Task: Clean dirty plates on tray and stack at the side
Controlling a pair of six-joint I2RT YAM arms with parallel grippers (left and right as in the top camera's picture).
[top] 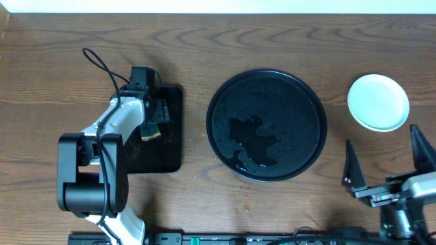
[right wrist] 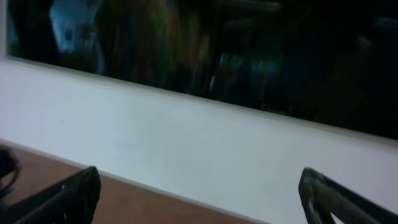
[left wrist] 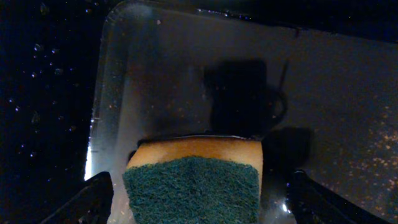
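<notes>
No readable text, label or number shows anywhere.

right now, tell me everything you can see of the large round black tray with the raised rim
The large round black tray lies flat on the brown wooden table, near its middle. It looks like glossy plastic, with a raised rim. Its floor is wet: fine droplets and an irregular puddle near the centre. Nothing else lies on it.

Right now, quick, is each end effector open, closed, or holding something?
Left end effector: open, the sponge sits ungripped between its fingers.
Right end effector: open, empty.
</notes>
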